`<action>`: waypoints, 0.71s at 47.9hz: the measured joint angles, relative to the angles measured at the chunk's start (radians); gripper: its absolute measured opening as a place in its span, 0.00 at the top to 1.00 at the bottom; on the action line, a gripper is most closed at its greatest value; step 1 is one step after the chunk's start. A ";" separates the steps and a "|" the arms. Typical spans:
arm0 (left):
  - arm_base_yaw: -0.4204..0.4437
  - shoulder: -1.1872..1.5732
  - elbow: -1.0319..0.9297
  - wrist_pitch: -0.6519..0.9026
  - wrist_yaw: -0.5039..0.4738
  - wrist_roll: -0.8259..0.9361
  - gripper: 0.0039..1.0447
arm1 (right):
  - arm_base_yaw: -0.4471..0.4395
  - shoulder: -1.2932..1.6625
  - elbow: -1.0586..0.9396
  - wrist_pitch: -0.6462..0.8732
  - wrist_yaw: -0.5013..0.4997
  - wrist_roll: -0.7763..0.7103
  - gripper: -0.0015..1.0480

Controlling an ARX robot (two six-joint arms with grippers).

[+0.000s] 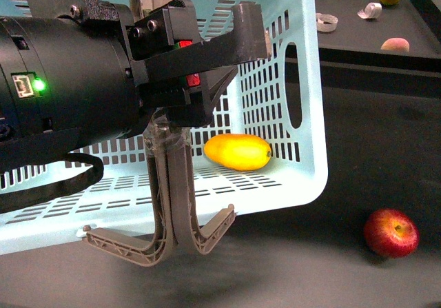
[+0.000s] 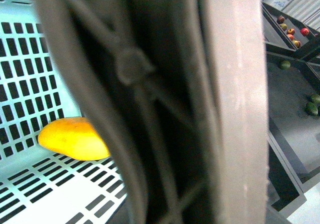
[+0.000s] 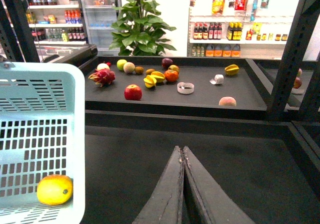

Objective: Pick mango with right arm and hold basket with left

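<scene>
The mango [image 1: 238, 151], yellow-orange and oval, lies on the floor of the turquoise basket [image 1: 306, 108], which is tipped up toward me. My left gripper [image 1: 224, 67], at the end of the thick black arm, is shut on the basket at its near rim, where its two grey-brown fingers [image 1: 172, 211] hang down. In the left wrist view the fingers [image 2: 150, 108] fill the picture, with the mango [image 2: 72, 139] behind them. My right gripper [image 3: 182, 150] is shut and empty over the dark table, to the right of the basket [image 3: 40, 108] and the mango [image 3: 55, 189].
A red apple [image 1: 391, 232] sits on the dark table right of the basket. The raised back tray [image 3: 200, 101] holds an apple [image 3: 132, 91], a dragon fruit [image 3: 101, 76], a peach [image 3: 227, 101], star fruit [image 3: 231, 69] and tape rolls [image 3: 185, 87].
</scene>
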 joint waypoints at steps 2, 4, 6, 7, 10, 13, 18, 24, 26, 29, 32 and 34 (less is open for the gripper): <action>0.000 0.000 0.000 0.000 0.000 0.001 0.84 | 0.000 0.000 0.000 -0.003 0.000 0.000 0.98; -0.001 0.000 0.000 0.000 0.001 0.002 0.84 | 0.000 0.000 0.000 -0.003 0.000 0.000 0.98; -0.002 0.000 0.000 0.000 0.002 0.002 0.84 | 0.000 0.000 0.000 -0.003 0.000 0.000 0.98; -0.002 0.000 0.000 0.000 0.002 0.001 0.84 | 0.000 0.000 0.000 -0.003 0.000 0.000 0.98; -0.001 0.000 0.000 0.000 0.002 -0.001 0.84 | 0.000 0.000 0.000 -0.003 0.000 0.000 0.98; -0.001 0.000 0.000 0.000 0.002 0.001 0.84 | 0.000 0.000 0.000 -0.003 0.000 0.000 0.98; -0.001 0.000 0.000 0.000 0.002 0.002 0.84 | 0.000 0.000 0.000 -0.003 0.000 -0.002 0.94; -0.001 0.000 0.000 0.000 0.002 0.000 0.84 | 0.000 0.000 0.000 -0.003 0.000 -0.002 0.72; -0.001 0.000 0.000 0.000 0.001 0.001 0.84 | 0.000 0.000 0.000 -0.003 0.000 -0.002 0.67; -0.001 0.000 0.000 0.000 0.000 0.001 0.84 | 0.000 0.000 0.000 -0.003 0.000 -0.002 0.57; -0.010 0.006 0.015 -0.037 -0.121 -0.016 0.84 | 0.000 0.000 0.000 -0.003 0.000 -0.002 0.47; -0.009 0.034 0.051 -0.067 -0.216 -0.061 0.84 | 0.000 0.000 0.000 -0.004 -0.001 -0.002 0.38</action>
